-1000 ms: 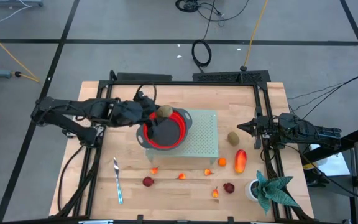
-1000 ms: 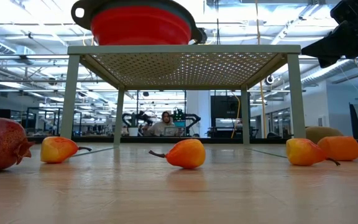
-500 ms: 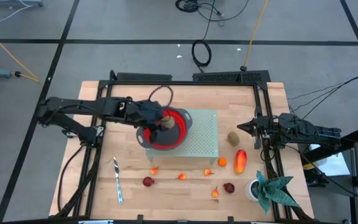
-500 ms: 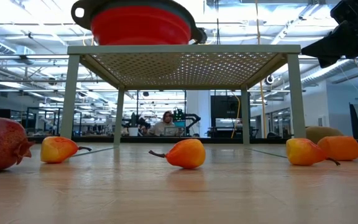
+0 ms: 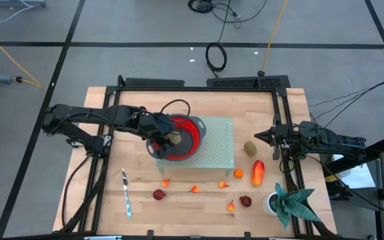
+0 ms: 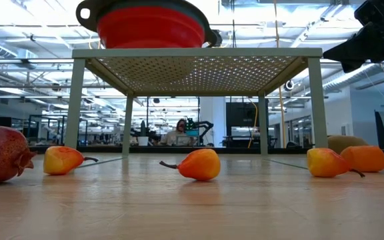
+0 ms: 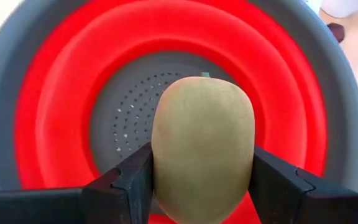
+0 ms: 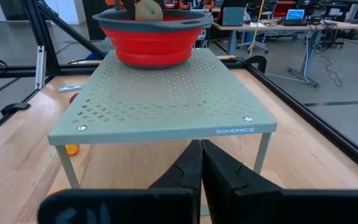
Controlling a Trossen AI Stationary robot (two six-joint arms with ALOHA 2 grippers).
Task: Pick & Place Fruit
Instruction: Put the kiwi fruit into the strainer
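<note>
- Left wrist view shows my left pincer [image 7: 202, 186] clamped on a brownish-green oval kiwi [image 7: 202, 155], one dark finger [image 7: 129, 180] pressed to each flank, the jaws held partly apart by the fruit's width.
- Straight beyond the held kiwi lies the red collapsible colander with a grey rim [image 7: 55, 93], its perforated grey floor directly past my fingertips.
- From the high view, my left pincer [image 5: 172, 139] hangs over the colander's red bowl [image 5: 189, 137], which sits on the pale green perforated metal stand [image 5: 219, 143].
- My right pincer [image 8: 201, 163] is closed tight, fingers touching, holding nothing; it waits at the stand's far side from my left one.
- Near my right pincer, on the wooden table [image 5: 112, 193], rest a second brownish-green kiwi [image 5: 250, 147] and a longer red-orange fruit [image 5: 257, 171].
- Farther off lie tiny orange fruits [image 5: 195, 189], dark red round ones [image 5: 159, 195], and a silver knife [image 5: 126, 194].
</note>
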